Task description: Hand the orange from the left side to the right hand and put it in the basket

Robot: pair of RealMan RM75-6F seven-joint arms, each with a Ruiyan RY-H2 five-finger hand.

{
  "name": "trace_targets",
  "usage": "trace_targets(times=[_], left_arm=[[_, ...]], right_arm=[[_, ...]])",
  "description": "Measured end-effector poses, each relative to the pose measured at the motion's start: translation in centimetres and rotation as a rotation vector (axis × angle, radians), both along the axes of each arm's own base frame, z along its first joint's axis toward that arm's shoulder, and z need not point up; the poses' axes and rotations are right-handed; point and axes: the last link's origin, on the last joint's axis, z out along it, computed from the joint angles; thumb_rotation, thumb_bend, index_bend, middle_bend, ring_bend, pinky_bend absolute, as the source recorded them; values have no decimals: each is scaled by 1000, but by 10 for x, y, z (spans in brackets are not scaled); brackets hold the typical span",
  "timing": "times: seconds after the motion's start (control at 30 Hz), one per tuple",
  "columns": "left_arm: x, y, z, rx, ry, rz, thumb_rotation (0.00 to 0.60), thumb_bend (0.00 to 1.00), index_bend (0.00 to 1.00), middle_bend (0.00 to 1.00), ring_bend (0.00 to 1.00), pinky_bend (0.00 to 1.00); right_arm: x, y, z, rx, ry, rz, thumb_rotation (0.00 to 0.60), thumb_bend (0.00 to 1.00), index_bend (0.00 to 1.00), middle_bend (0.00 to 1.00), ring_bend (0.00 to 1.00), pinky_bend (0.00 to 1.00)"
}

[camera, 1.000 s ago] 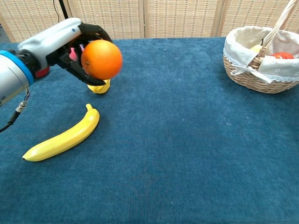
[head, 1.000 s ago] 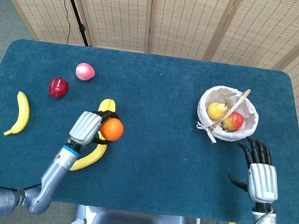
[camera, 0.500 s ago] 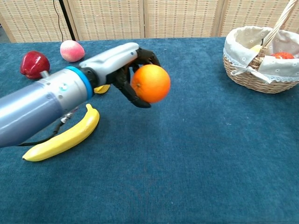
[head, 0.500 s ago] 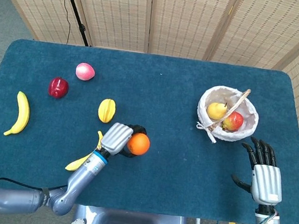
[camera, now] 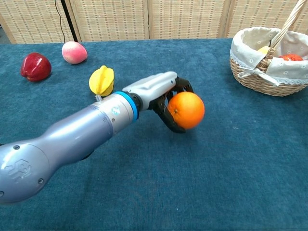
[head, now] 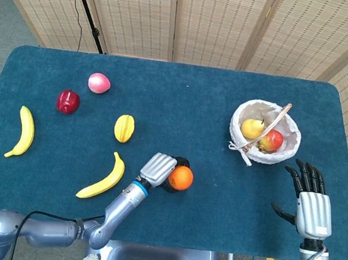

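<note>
Fingers (camera: 169,118) of my left hand (head: 159,167) curl round the orange (head: 181,178) from behind and below; fruit sits at the fingertip end, bulging out past them twd the right, held clear above the cloth. From the chest cam the orange (camera: 186,110) shows mostly bare, dark fingers wrapping its left side only, grey back of the hand (camera: 153,86) on top. Position: roughly mid-table, front half, well apart from the basket (head: 284,150).

Right hand (head: 313,212) is raised at the right edge, near the basket's front, palm down, fingers spread & straight, nothing in it. Only head cam shows it.

Basket holds a pear (head: 251,128) and a red-yellow apple (head: 272,140). Left side of table (head: 197,95): two bananas (head: 102,178), starfruit (head: 123,127), red apple (head: 67,101), peach (head: 99,83).
</note>
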Motion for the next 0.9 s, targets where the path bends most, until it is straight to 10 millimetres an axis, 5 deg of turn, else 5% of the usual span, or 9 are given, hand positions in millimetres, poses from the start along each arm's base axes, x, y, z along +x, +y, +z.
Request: trace_targets(times=[0.1,0.23,0.37,0.47,0.9], left_arm=[[-4,-1,-8,-25,32,-2,600,202,585,450,370,500],[-7,-2,-17,-72,65,-5,600,121,335,162,142,187],[-10,3,-19,-78,100,-15,600,66,128,19,13,22],[-9,6,-15,-63,98,-21,600,52,50,0,0,0],[2,4,34,30,87,-74,600,51,44,0,0,0]], right_arm=[[1,0,0,0,0,5,600,0,186,89,78,79],[1,1,0,1,-2,6,600,0,186,88,78,79],[0,1,1,-3,-1,4,600,0,186,88,78,79],[0,1,1,-2,0,3,600,0,186,88,78,79],[0,-1,-3,12,5,0,600,0,186,89,78,79]])
